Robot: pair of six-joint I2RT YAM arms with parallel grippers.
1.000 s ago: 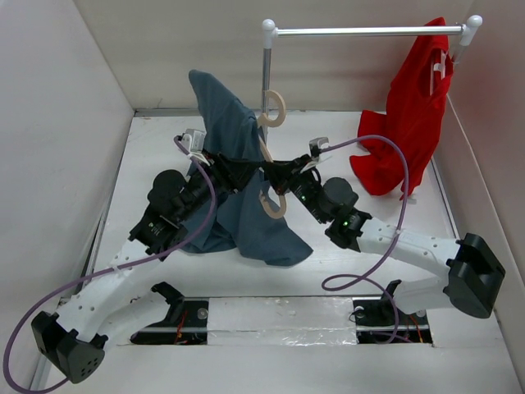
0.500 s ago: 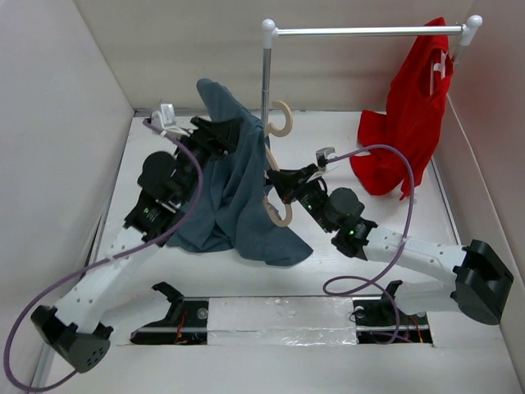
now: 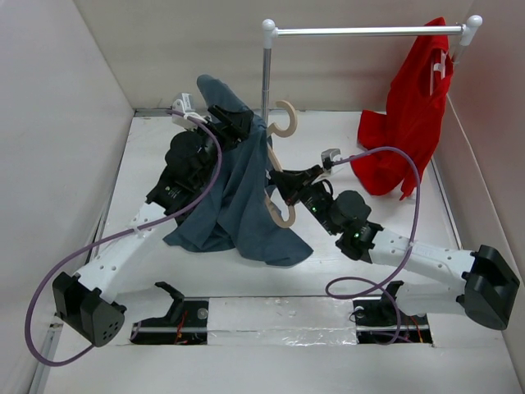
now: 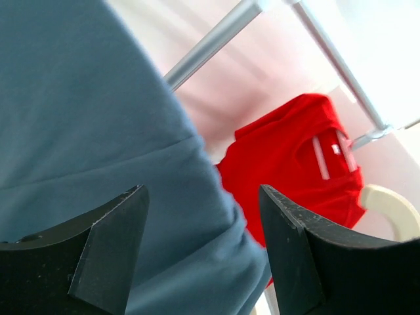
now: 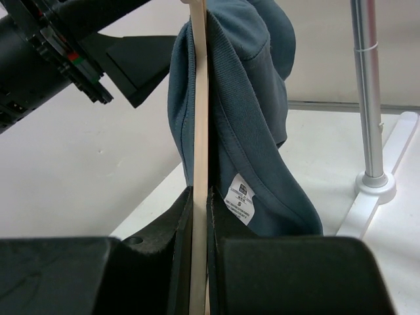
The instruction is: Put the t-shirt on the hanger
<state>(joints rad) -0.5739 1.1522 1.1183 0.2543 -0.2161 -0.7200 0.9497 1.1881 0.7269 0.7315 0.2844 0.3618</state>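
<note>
Slate-grey soft t-shirt [image 3: 246,205] draped on curved cream hanger [image 3: 284,123].

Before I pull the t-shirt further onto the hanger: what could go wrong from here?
The right tool pinches the hanger only across its thin edge, so tugging fabric could twist it or make it slip.
The t-shirt covers just the upper hanger arm and the lower end is bare, so it might slide off.
The left tool has its jaws apart with fabric between them, so a pull may miss it.
</note>
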